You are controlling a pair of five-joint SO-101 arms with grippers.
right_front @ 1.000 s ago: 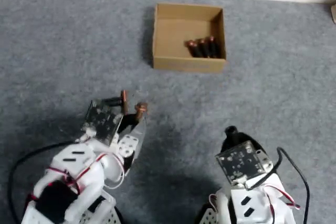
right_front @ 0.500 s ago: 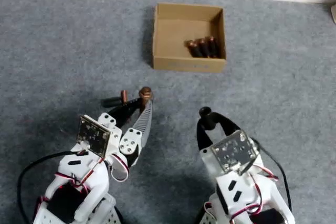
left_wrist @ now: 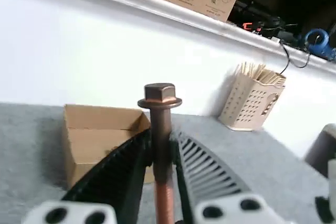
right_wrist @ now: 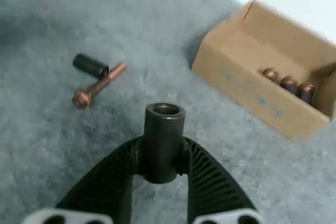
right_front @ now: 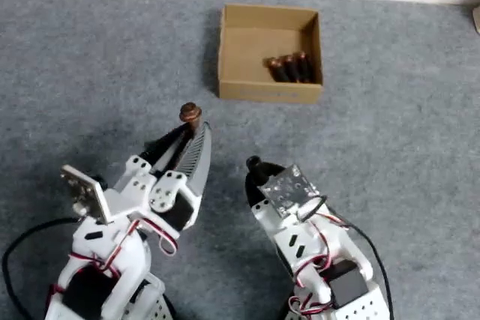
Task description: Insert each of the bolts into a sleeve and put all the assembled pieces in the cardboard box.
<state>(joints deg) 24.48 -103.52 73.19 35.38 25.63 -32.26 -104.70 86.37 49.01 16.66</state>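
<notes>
1. High view: fixed overhead, facing down on the grey table (right_front: 390, 148); cardboard box (right_front: 270, 54) toward the far edge
2. Left wrist view: close behind the left gripper (left_wrist: 160, 139), facing almost level across the table to the wall (left_wrist: 79, 51); shares the cardboard box
3. Right wrist view: close behind the right gripper (right_wrist: 163, 153), tilted down at the table; shares the cardboard box

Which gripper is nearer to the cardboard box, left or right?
Left. The left gripper, holding a bolt, is near the cardboard box's front left corner; the right gripper, holding a sleeve, is farther back.
</notes>
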